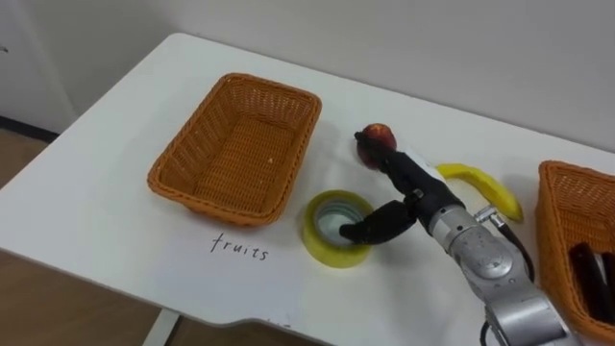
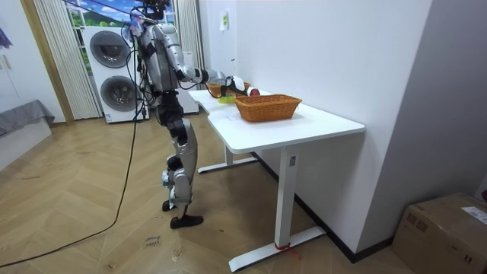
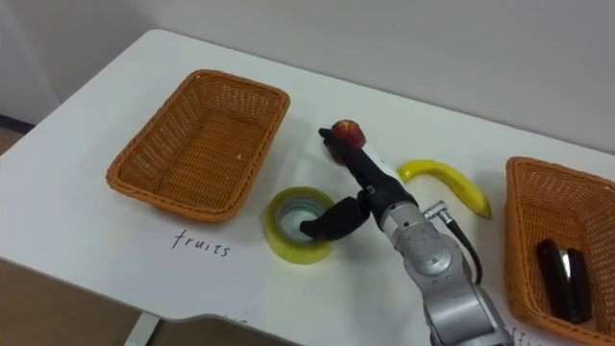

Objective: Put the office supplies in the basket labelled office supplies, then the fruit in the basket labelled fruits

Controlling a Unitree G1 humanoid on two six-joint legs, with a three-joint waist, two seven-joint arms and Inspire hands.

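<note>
An empty wicker basket (image 1: 173,181) stands at the left of the white table (image 1: 96,211), with a handwritten label in front of it. A yellow tape roll (image 1: 327,248) lies flat near the front edge. Behind it are a red apple (image 1: 377,140) and, to the right, a banana (image 1: 485,187). My right hand (image 1: 402,192) reaches in from the lower right over the tape roll. Its straight fingers point at the apple and its thumb hangs into the roll's hole. A second wicker basket (image 1: 550,207) at the right edge holds dark office items (image 1: 591,274).
The table's front edge runs close below the tape roll. In the room view I stand at the table's far end beside a wall, with washing machines (image 2: 114,72) behind me and wooden floor around.
</note>
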